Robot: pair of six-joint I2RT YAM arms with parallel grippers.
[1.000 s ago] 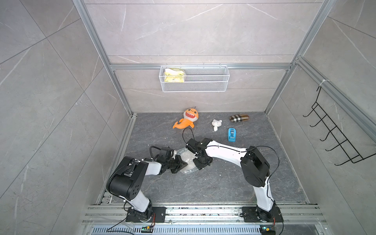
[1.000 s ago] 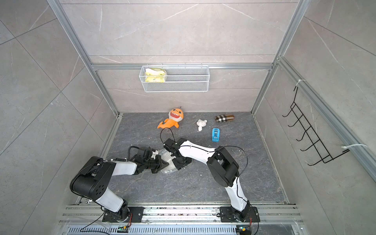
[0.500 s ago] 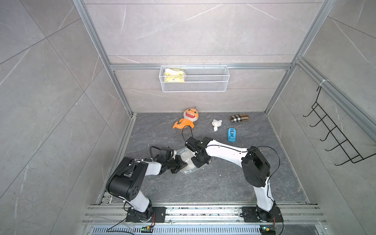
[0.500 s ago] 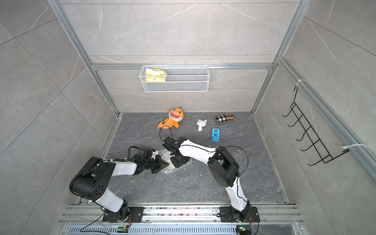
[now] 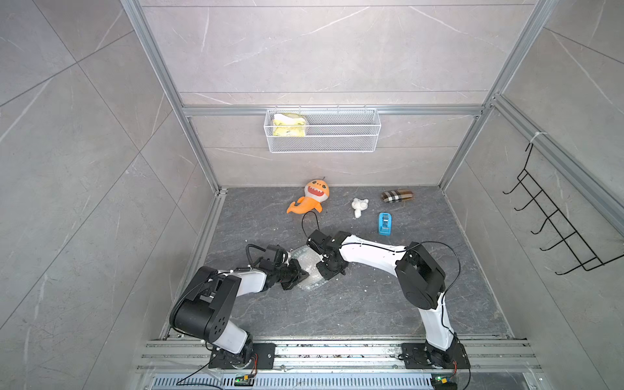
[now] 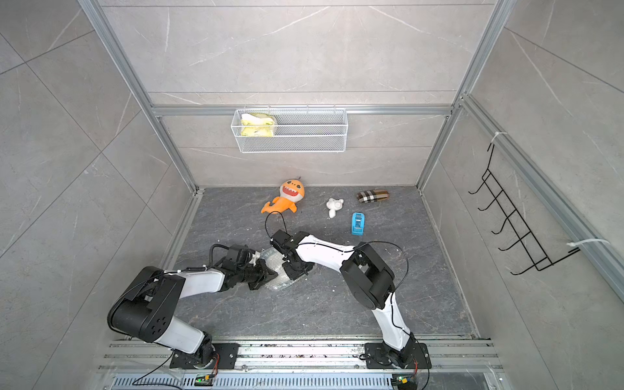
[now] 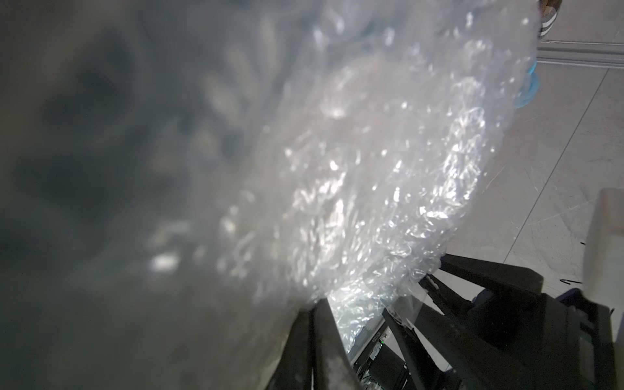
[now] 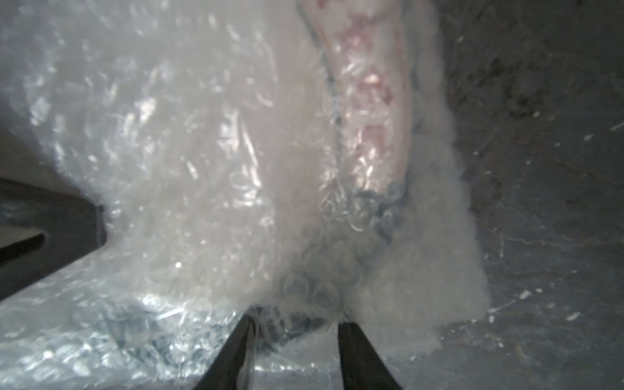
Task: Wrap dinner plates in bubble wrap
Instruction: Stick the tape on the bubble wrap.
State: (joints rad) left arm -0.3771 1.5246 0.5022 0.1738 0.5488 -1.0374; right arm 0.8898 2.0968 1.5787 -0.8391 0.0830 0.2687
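The bubble wrap (image 5: 309, 274) (image 6: 277, 279) lies bunched into a crinkly bundle on the grey floor between both arms. Only hints of the dinner plate (image 8: 380, 206) show through the wrap, as a dark rim beside a pale band. My left gripper (image 5: 300, 275) (image 6: 268, 272) (image 7: 314, 304) reaches in from the left, jaws pressed together on a fold of the wrap. My right gripper (image 5: 329, 270) (image 6: 295, 270) (image 8: 295, 324) points down onto the bundle's right side. Its fingers (image 8: 349, 332) stand apart with the wrapped plate edge clamped between them.
At the back of the floor lie an orange shark plush (image 5: 312, 199), a small white figure (image 5: 359, 206), a checked case (image 5: 396, 196) and a blue tape dispenser (image 5: 385, 223). A wire basket (image 5: 322, 141) hangs on the back wall, a black hook rack (image 5: 557, 233) on the right wall.
My right gripper has shifted slightly over the bundle and its jaws have narrowed onto the wrapped edge. The left gripper stays shut in the same place.
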